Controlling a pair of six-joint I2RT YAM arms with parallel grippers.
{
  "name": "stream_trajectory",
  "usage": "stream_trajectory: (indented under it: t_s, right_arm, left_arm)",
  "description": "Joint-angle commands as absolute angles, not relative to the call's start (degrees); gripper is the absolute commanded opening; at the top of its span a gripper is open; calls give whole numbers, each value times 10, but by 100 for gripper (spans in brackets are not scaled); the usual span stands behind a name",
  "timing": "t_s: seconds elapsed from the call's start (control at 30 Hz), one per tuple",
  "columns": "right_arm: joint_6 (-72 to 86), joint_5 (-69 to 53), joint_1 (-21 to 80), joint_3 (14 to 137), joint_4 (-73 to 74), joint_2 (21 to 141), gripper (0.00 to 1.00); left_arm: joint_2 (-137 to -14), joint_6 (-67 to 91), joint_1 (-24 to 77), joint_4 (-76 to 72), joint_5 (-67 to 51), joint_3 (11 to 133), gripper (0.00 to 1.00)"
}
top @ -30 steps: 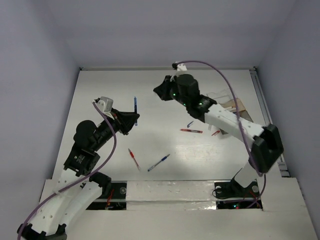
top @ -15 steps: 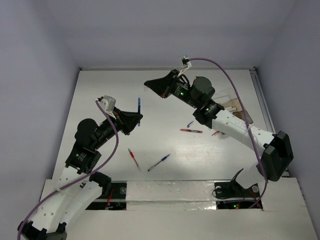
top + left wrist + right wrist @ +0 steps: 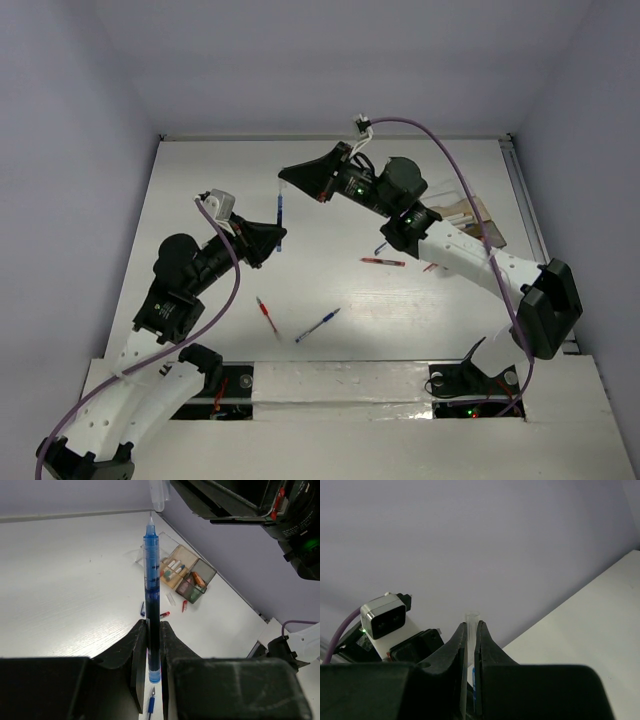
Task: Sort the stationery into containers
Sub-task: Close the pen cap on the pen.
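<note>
Shows both arms raised over the far-left middle of the white table [image 3: 190,190]. Against a second ago, finds the right gripper [image 3: 288,180] swung left from the table's centre, and the left gripper [image 3: 262,240] almost where it was.

Places the clear divided organiser box with a brownish bottom [image 3: 186,557] at the far right, partly behind the right arm from above, with several small pieces already inside.

Reads the left jaws as clenched on the lower barrel of a slim blue pen with a clear body [image 3: 279,212], held upright with its tip away from the gripper.

Leaves a red pen [image 3: 267,317], a second blue pen [image 3: 317,325] and another red pen [image 3: 383,262] loose near the middle of the table.

Reads the right jaws as pinched on a small transparent tube-shaped cap [image 3: 471,622], now just beyond the held pen's tip and not yet over it.

Suggests capping before delivery to the box. Judged early in the sort, with misalignment of cap and tip the main risk.
</note>
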State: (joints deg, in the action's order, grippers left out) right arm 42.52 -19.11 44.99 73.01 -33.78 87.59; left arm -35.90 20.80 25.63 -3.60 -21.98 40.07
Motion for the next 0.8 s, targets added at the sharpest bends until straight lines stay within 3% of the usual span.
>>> stream_trajectory:
  t_s: [0.0, 0.77]
  right_arm:
    - [429, -200, 457, 727, -381, 876, 0]
    - [436, -201, 468, 730, -399, 889, 0]
  left_arm:
    - [-361, 199, 253, -59, -218, 410, 0]
    - [-355, 204, 253, -59, -221, 402, 0]
